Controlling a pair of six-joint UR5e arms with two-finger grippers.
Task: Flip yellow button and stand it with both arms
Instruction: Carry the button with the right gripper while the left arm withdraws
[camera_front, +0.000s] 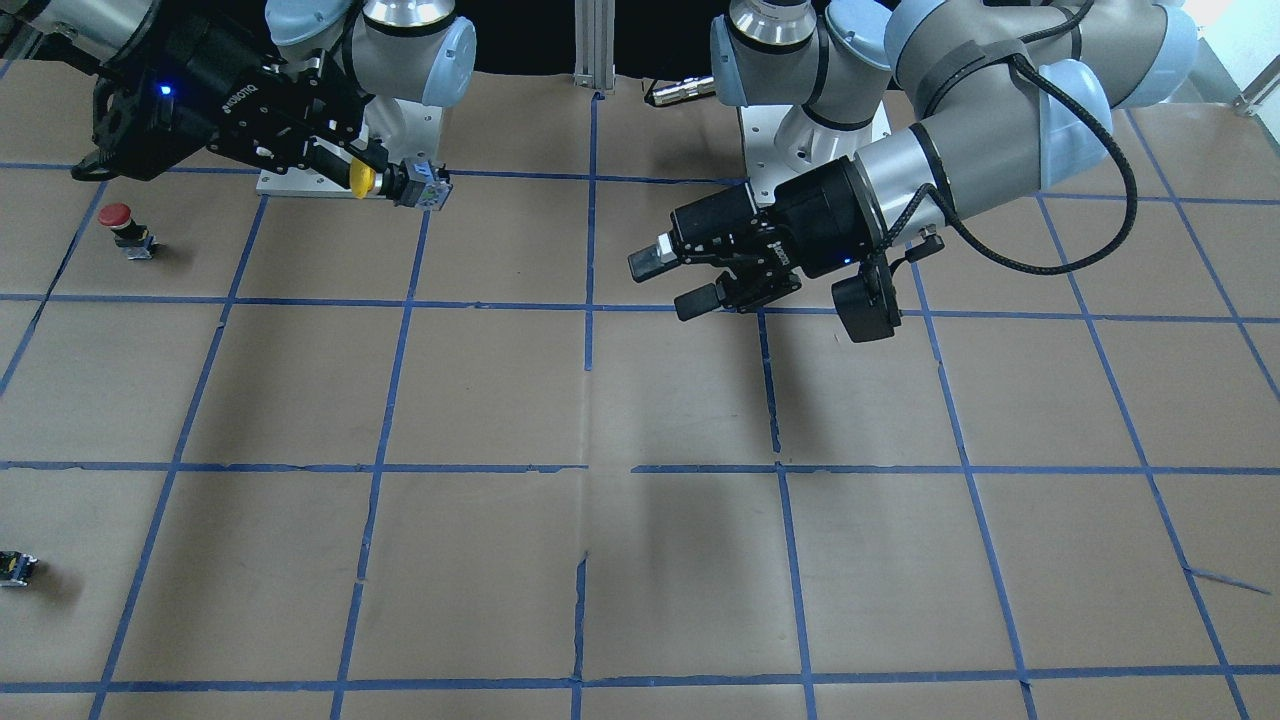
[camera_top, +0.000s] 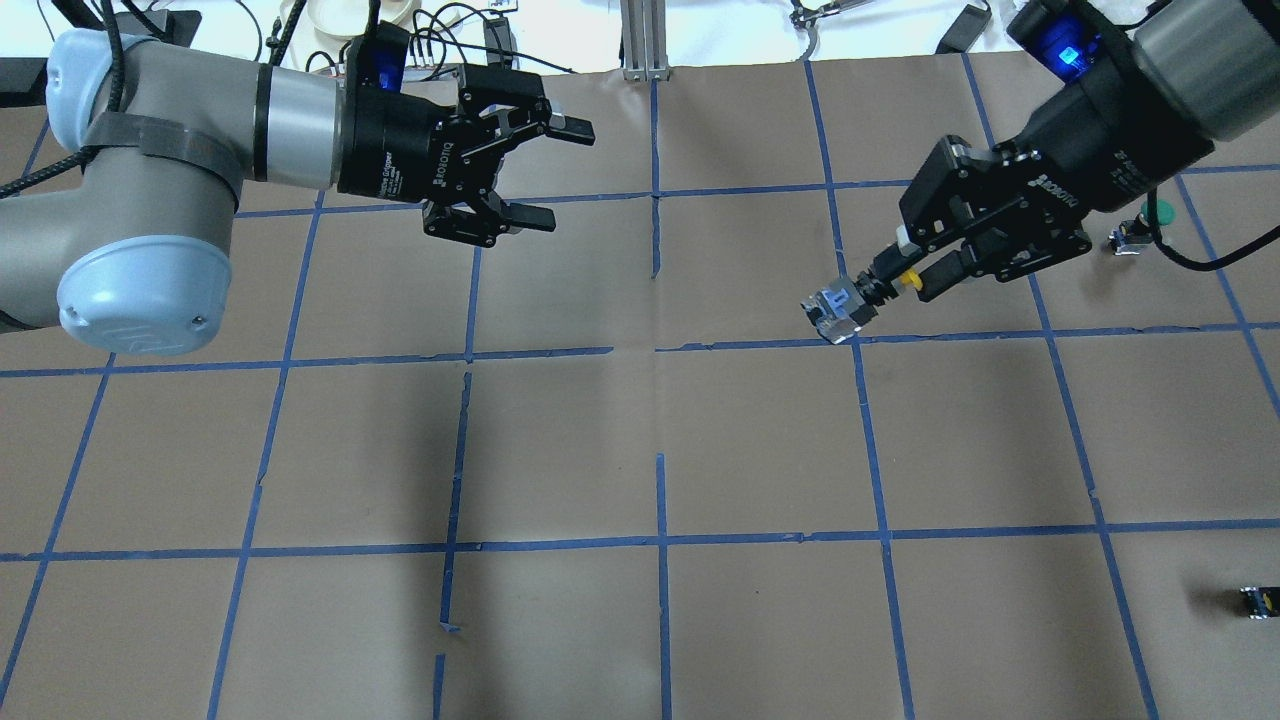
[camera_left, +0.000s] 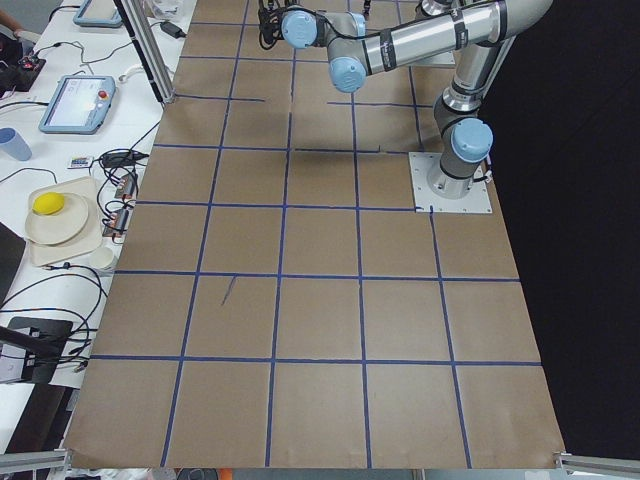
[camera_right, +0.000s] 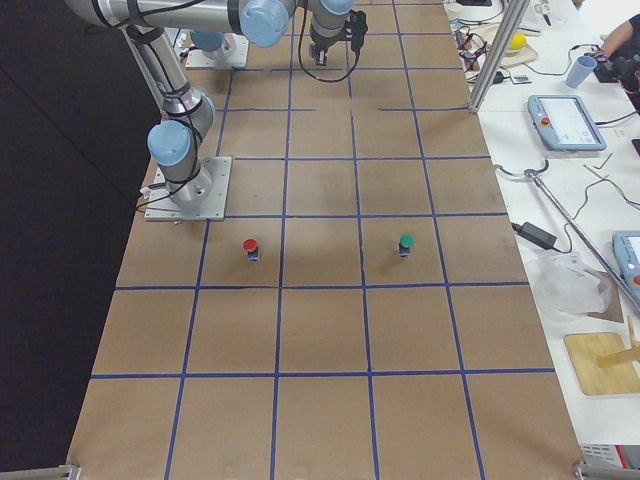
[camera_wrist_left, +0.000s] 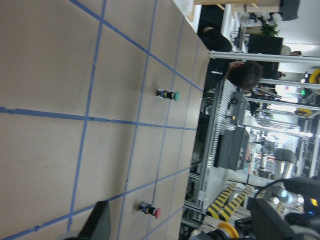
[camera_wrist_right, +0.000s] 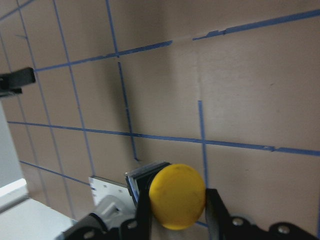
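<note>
The yellow button (camera_top: 903, 281) is held above the table by its cap in my right gripper (camera_top: 908, 276), which is shut on it. It lies sideways, its grey and black base (camera_top: 838, 309) pointing toward the table's middle. The front view shows the cap (camera_front: 360, 178) between the fingers of my right gripper (camera_front: 366, 174), and the right wrist view shows it (camera_wrist_right: 177, 196) up close. My left gripper (camera_top: 558, 172) is open and empty, raised above the table and facing the button from well to the left; it also shows in the front view (camera_front: 668, 281).
A red-capped button (camera_front: 120, 225) stands on the robot's right side, and a green-capped one (camera_top: 1150, 214) stands behind the right gripper. The red-capped button's small dark base lies near the right edge. Blue tape lines grid the brown paper table (camera_top: 660, 440).
</note>
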